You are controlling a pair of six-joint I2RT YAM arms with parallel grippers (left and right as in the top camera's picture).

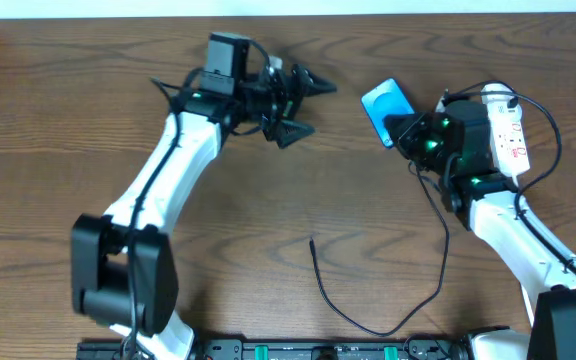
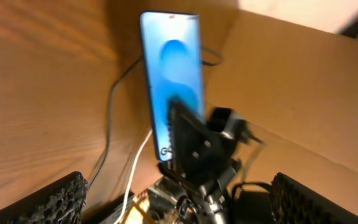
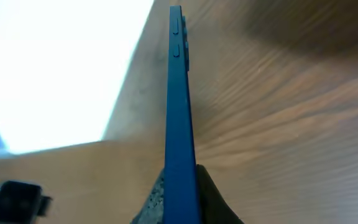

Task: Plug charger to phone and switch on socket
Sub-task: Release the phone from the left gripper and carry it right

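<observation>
Right gripper [image 1: 400,128] is clamped on the phone [image 1: 386,105], gripping its lower end. The right wrist view shows the phone edge-on between the fingers [image 3: 157,200], lifted off the table [image 1: 268,220] and tilted. Left gripper [image 1: 313,108] is spread wide and holds nothing, just beside the phone on its left, facing the blue screen. The charger [image 1: 315,262] lies with its loose end on the table, well apart from both grippers. The socket [image 1: 509,135] is behind the right arm. The switch state is probably off, but it's too small to tell.
</observation>
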